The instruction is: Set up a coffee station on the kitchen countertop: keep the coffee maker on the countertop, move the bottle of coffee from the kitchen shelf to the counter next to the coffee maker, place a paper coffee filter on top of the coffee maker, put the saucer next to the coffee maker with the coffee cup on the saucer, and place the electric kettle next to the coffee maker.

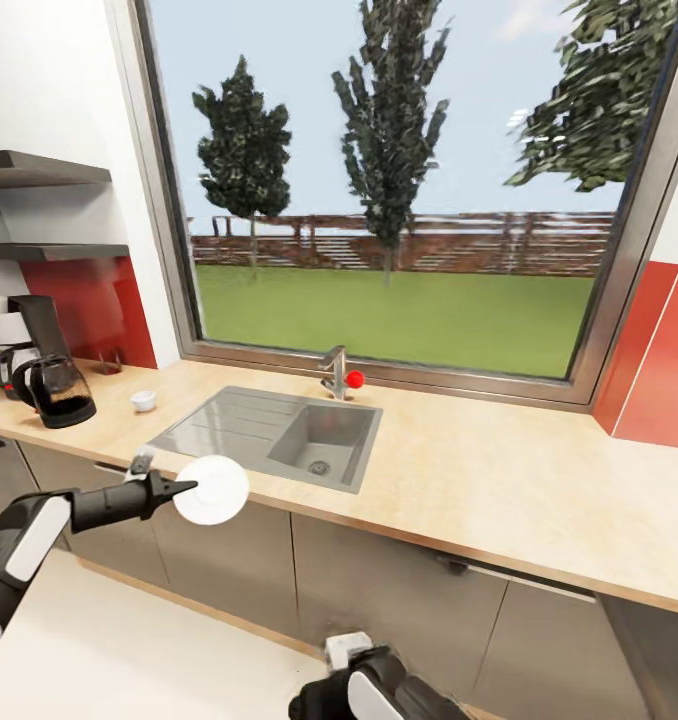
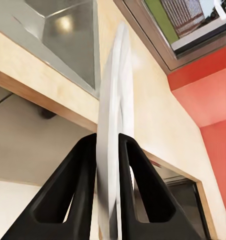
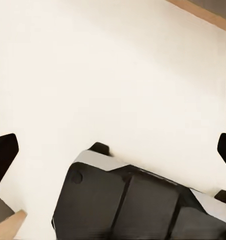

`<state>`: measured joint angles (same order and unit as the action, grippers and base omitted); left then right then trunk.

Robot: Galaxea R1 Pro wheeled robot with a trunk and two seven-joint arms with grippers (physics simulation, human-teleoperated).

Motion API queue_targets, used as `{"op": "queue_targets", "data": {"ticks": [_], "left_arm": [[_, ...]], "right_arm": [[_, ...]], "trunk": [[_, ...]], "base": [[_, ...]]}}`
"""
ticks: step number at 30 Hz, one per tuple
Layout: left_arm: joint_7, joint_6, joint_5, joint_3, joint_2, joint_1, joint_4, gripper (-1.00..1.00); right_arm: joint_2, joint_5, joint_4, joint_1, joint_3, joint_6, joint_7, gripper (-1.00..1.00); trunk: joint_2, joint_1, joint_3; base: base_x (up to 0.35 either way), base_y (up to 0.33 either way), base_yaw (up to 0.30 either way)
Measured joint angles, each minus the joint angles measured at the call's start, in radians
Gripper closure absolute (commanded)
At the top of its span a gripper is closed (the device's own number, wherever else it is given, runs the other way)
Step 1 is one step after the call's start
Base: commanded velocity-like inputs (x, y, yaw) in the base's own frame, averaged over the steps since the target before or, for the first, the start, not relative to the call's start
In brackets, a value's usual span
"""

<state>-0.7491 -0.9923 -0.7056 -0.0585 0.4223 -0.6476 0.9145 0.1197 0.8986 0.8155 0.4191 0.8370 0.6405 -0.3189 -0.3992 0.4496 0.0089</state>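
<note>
My left gripper (image 1: 184, 489) pinches the white saucer (image 1: 213, 490) by its rim, before the counter's near edge. I should carry it level, leftward, beside the coffee maker (image 1: 34, 360). My right gripper's fingers (image 3: 4, 154) are spread wide, empty.

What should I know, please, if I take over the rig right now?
Left gripper: shut on the saucer, held on edge in front of the counter.
Right gripper: fingers apart, empty, low by the base.
Coffee maker stands on the counter at far left; cup beside it.
Done: coffee maker and kettle in place.
Left: set saucer down, cup on it; filter and coffee bottle to come.
</note>
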Motion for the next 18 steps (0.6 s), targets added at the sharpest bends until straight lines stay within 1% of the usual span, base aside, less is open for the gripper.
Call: {"op": "queue_targets", "data": {"ticks": [1,2,3,4,7,8,9,10,12,13,14,15,17,18], "left_arm": [[-0.003,0.001,0.001,0.000,0.002,0.001,-0.002,1.00],[-0.006,0.000,0.000,0.000,0.003,0.002,-0.003,1.00],[-0.008,0.001,0.000,0.000,0.004,0.003,-0.004,1.00],[-0.008,0.002,0.001,0.000,0.005,0.003,-0.004,1.00],[-0.010,0.007,0.001,0.000,0.006,0.006,-0.007,1.00],[-0.011,0.009,0.001,0.000,0.006,0.007,-0.008,1.00],[-0.011,0.009,0.001,0.000,0.006,0.007,-0.008,1.00],[-0.012,0.011,0.000,0.000,0.006,0.008,-0.009,1.00],[-0.018,0.014,0.000,0.000,0.006,0.008,-0.010,1.00],[-0.021,0.015,0.000,0.000,0.006,0.008,-0.010,1.00],[-0.023,0.016,0.000,0.000,0.006,0.008,-0.010,1.00],[-0.025,0.016,0.000,0.000,0.006,0.008,-0.010,1.00],[-0.030,0.017,0.000,0.000,0.006,0.008,-0.011,1.00],[-0.031,0.017,0.001,0.000,0.007,0.008,-0.011,1.00]], "right_arm": [[0.000,0.001,-0.042,0.000,0.005,-0.022,0.000,-1.00],[0.000,0.000,-0.112,0.000,0.016,-0.064,0.000,-1.00],[0.000,-0.001,-0.215,0.000,0.033,-0.131,0.000,-1.00],[0.000,0.000,-0.259,0.000,0.039,-0.156,0.000,-1.00],[0.000,0.004,-0.455,0.000,0.068,-0.299,0.002,-1.00],[0.000,0.005,-0.518,0.000,0.074,-0.342,0.014,-1.00],[0.000,0.006,-0.553,0.000,0.076,-0.363,0.027,-1.00],[0.000,0.006,-0.616,-0.002,0.078,-0.398,0.064,-1.00],[-0.003,0.005,-0.721,-0.012,0.080,-0.459,0.191,-1.00],[-0.016,0.004,-0.747,-0.025,0.081,-0.482,0.259,-1.00],[-0.037,0.005,-0.762,-0.044,0.083,-0.498,0.310,-1.00],[-0.050,0.005,-0.767,-0.055,0.083,-0.504,0.330,-1.00],[-0.090,0.005,-0.779,-0.093,0.083,-0.531,0.380,-1.00],[-0.102,0.005,-0.783,-0.108,0.083,-0.546,0.394,-1.00]], "trunk": [[0.000,0.000,0.000],[0.000,0.000,0.000],[0.000,0.000,0.000],[0.000,0.000,0.000],[0.000,0.000,0.000],[0.000,0.000,0.000],[0.000,0.000,0.000],[0.000,0.000,0.000],[0.000,0.000,0.000],[0.000,0.000,0.000],[0.000,0.000,0.000],[0.000,0.000,0.000],[0.000,0.000,0.000],[0.000,0.000,0.000]], "base": [[0.000,0.000,0.000],[0.000,0.000,0.000],[0.000,0.000,0.000],[0.000,0.000,0.000],[0.000,0.000,0.000],[0.000,0.000,0.000],[0.000,0.000,0.000],[0.000,0.000,0.000],[0.000,0.000,0.000],[0.000,0.000,0.000],[0.000,0.000,0.000],[0.000,0.000,0.000],[0.000,0.000,0.000],[0.000,0.000,0.000]]}}
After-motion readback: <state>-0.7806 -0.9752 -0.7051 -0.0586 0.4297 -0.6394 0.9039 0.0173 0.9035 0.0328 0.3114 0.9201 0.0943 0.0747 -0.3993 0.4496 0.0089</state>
